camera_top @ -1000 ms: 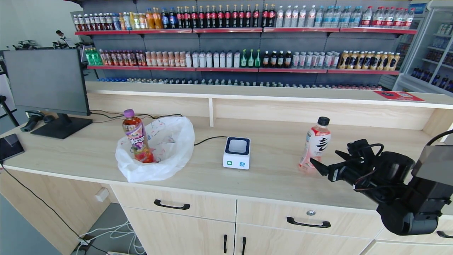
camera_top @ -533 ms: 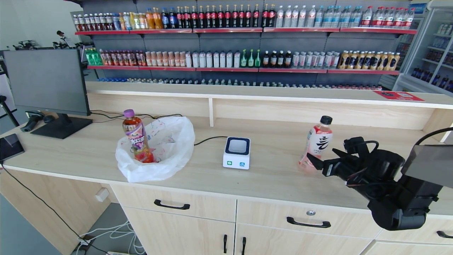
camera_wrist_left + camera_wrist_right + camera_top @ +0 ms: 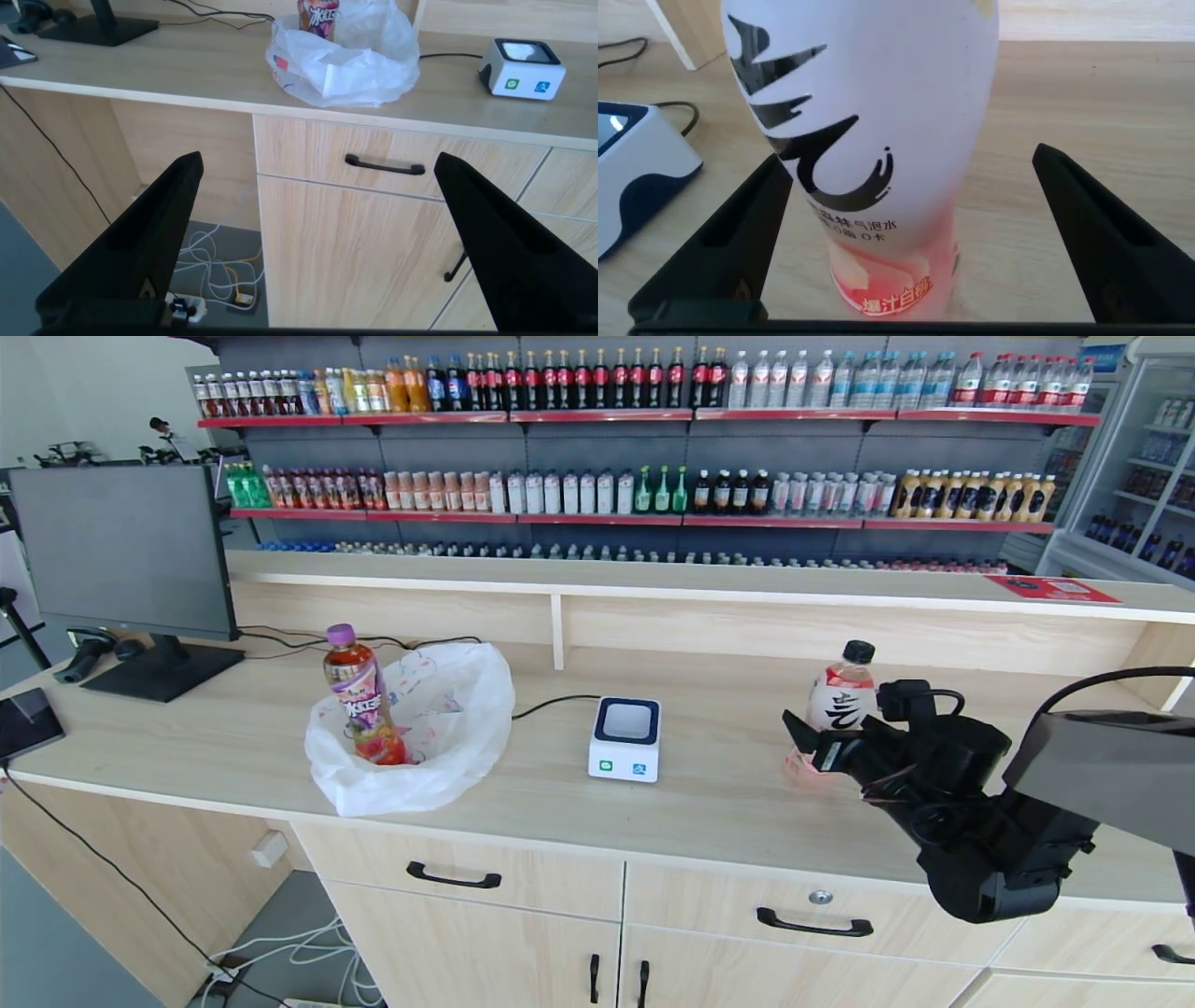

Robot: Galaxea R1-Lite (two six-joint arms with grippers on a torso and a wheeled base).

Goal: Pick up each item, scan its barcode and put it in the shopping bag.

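Upright on the counter (image 3: 709, 803), the pink bottle (image 3: 840, 709), long axis vertical, cap on top. Placed between the two fingers of the right claw (image 3: 908, 157), around the middle of the body, at the label. Claw wide open, one finger on each side, with a gap visible on at least one side, so not gripped yet. Approach from the robot's side, nearly level.

Probably next: close on the middle of the body, lift, carry left to the scanner (image 3: 625, 739). Right arm clearly the nearer one. Left claw (image 3: 318, 159) also open, low before the drawers, well apart from the pink bottle.

Scanner left of the pink bottle, apart from it, window facing up. Further left the bag (image 3: 411, 728), mouth open, an orange bottle (image 3: 359, 695) standing inside. No obstacle seen between pink bottle and scanner.
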